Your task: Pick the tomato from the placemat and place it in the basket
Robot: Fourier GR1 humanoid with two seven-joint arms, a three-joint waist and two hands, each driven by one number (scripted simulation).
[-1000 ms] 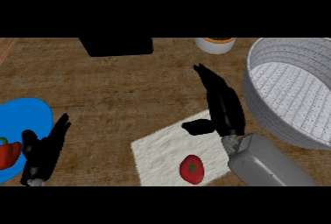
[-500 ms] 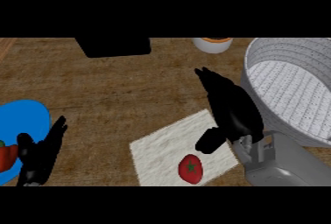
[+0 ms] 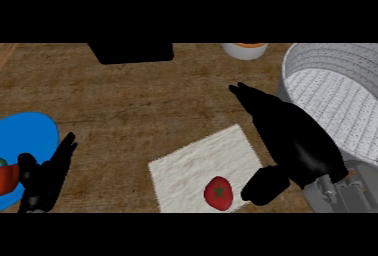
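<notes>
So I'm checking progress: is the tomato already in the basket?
No, the tomato lies on the white placemat, beside the right hand, outside the basket.

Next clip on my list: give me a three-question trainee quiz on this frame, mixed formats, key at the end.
1. True or false: the tomato is already in the basket.
2. Multiple choice: the right robot hand is
A. curled round the tomato
B. open, thumb beside the tomato
C. inside the basket
3. Fill in: the tomato lies on the white ____.

Key:
1. False; it lies near the placemat's lower edge.
2. B; the fingers are straight, pointing away from the robot, with nothing held.
3. placemat

The left robot hand rests open at lower left, beside the blue plate.
</notes>
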